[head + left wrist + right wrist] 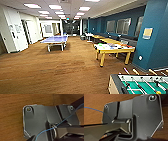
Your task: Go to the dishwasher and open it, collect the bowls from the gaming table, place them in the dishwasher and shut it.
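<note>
Brown carpet (50, 67) surrounds the gaming table (113, 51); no legible writing.

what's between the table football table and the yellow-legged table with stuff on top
In the head view, bare brown carpet lies between the table-football table and the gaming table. Nothing stands on that stretch.

Office games lounge: table-tennis table (54, 40), table-football table (140, 85), yellow-legged table (113, 48), brown carpet (50, 70), ceiling light panels (55, 7), teal walls (155, 45).
</note>
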{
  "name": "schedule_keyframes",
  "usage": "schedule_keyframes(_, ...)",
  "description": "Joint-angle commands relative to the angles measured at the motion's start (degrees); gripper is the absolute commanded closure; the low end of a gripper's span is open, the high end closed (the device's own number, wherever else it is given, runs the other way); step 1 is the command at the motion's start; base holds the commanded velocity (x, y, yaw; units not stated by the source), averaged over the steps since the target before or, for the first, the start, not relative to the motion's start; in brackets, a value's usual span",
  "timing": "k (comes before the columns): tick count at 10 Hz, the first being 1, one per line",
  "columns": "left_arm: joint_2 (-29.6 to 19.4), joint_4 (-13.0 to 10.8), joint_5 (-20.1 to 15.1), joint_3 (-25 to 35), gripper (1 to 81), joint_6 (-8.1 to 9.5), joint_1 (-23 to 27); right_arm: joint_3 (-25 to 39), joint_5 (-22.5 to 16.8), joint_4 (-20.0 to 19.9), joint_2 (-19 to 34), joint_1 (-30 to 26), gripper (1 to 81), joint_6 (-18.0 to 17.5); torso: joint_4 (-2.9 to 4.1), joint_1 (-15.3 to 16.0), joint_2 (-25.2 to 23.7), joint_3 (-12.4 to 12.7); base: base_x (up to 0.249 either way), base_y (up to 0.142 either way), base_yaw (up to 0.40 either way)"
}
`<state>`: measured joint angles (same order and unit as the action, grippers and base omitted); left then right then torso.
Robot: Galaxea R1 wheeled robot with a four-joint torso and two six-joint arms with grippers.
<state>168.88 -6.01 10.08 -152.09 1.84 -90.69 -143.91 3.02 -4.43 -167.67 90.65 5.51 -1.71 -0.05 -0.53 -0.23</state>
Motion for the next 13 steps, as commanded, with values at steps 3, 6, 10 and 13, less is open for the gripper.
schedule_keyframes(3, -0.5, 0.0, -2.6, -0.1, 1.0, 0.27, 2.5, 0.5, -3.2, 0.4, 0.3, -2.5, 1.0, 0.1, 0.00, 0.1, 0.0, 0.0, 0.162, 0.000, 0.000)
schedule_keyframes(6, -0.4, 0.0, -2.6, -0.1, 1.0, 0.27, 2.5, 0.5, -3.2, 0.4, 0.3, -2.7, 1.0, 0.1, 0.00, 0.1, 0.0, 0.0, 0.162, 0.000, 0.000)
schedule_keyframes(10, -0.4, 0.0, -2.6, -0.1, 1.0, 0.27, 2.5, 0.4, -3.2, 0.4, 0.3, -2.6, 1.0, 0.1, 0.00, 0.1, 0.0, 0.0, 0.124, 0.094, 0.000)
schedule_keyframes(13, -0.3, 0.0, -2.6, -0.1, 1.0, 0.27, 2.5, 0.4, -3.1, 0.4, 0.3, -2.5, 1.0, 0.1, 0.00, 0.1, 0.0, 0.0, 0.112, 0.110, 0.000)
